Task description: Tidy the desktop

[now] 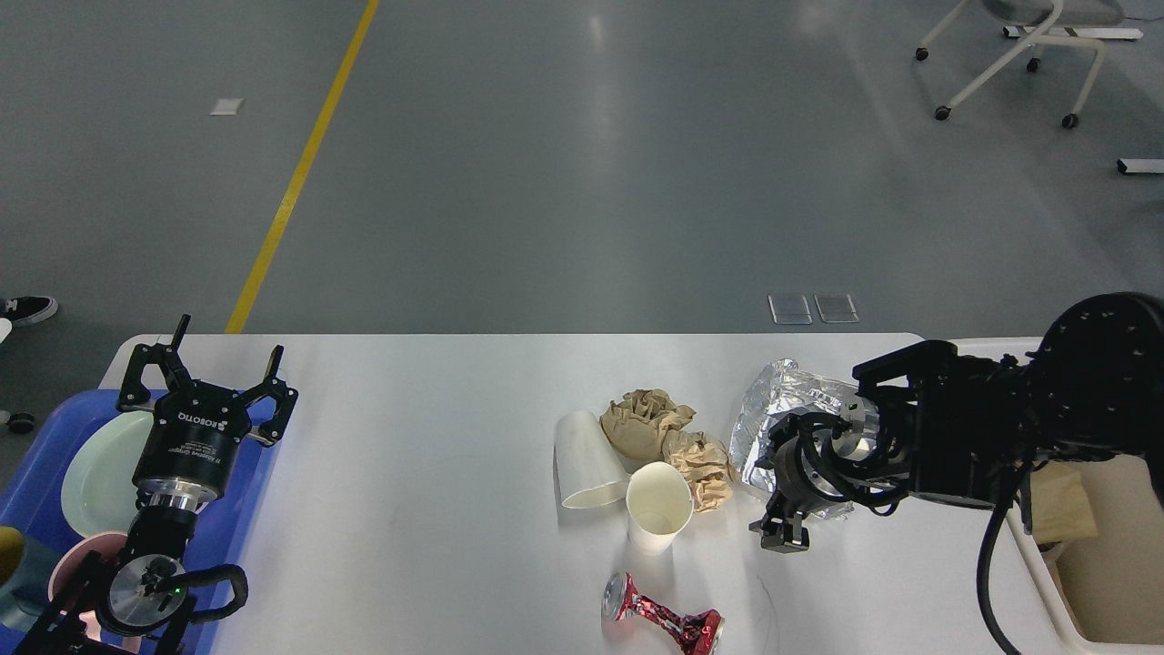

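The desktop [436,473] is spread below both arms. The left gripper [207,371] is held with jaws spread, above the table's left edge. The right gripper [784,532] is lowered just above it beside the foil [782,409]; its jaw state cannot be told.

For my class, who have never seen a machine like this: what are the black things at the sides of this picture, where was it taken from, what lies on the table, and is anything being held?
The picture comes from a camera in a humanoid robot's head, looking down at the desktop. The black shapes are its two arms. The left gripper hangs open over a blue tray of dishes and holds nothing. The right gripper points down near a crumpled silver foil bag; it looks too dark to tell whether it is open. On the table lie a tipped white paper cup, an upright paper cup, two brown paper wads and a crushed red can. A cream bin stands at the right.
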{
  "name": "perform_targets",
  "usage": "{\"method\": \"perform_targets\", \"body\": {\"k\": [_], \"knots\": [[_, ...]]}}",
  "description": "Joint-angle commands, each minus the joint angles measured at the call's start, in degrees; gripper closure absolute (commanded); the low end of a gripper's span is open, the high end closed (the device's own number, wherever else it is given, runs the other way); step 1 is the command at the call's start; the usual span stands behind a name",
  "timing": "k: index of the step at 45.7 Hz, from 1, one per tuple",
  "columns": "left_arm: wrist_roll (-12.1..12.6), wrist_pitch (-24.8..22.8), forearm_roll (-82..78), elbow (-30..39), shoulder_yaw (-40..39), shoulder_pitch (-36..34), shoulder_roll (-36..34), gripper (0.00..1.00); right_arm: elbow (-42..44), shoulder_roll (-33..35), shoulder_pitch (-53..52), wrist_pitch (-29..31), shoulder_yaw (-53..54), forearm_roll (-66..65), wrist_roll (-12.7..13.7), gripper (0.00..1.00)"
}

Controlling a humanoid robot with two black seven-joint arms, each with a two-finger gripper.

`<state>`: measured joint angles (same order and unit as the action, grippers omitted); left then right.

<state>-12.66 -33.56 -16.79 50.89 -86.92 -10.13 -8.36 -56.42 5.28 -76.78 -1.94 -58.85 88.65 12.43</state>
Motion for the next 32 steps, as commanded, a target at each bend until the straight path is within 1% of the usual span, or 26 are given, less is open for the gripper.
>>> {"method": "perform_targets", "body": {"k": [1,5,9,14,15,18,19,27,32], "knots": [[0.0,0.0,0.0,0.0,0.0,-0.1,0.0,0.04,3.1,-0.9,2.6,0.0,0.1,-1.4,0.1,0.22],[0.0,0.1,0.0,0.0,0.0,0.0,0.0,0.04,3.8,-0.9,2.9,0.0,0.1,-2.1,0.1,0.27],[0.0,0.0,0.0,0.0,0.0,-0.1,0.0,0.04,3.9,-0.8,3.0,0.0,0.1,-2.1,0.1,0.39],[0.0,0.1,0.0,0.0,0.0,-0.1,0.0,0.04,3.9,-0.6,3.0,0.0,0.1,-2.4,0.1,0.51],[0.0,0.0,0.0,0.0,0.0,-0.1,0.0,0.04,3.9,-0.6,2.9,0.0,0.1,-2.8,0.0,0.54],[0.0,0.0,0.0,0.0,0.0,-0.1,0.0,0.04,3.9,-0.6,3.0,0.0,0.2,-4.1,0.0,0.68],[0.0,0.1,0.0,0.0,0.0,0.0,0.0,0.04,3.9,-0.6,3.0,0.0,0.3,-4.5,0.0,0.69],[0.0,0.0,0.0,0.0,0.0,-0.1,0.0,0.04,4.0,-0.7,3.3,-0.2,0.3,-5.1,0.0,0.71],[0.0,0.0,0.0,0.0,0.0,-0.1,0.0,0.04,4.4,-0.8,3.4,-0.2,0.2,-5.2,0.0,0.76]]}}
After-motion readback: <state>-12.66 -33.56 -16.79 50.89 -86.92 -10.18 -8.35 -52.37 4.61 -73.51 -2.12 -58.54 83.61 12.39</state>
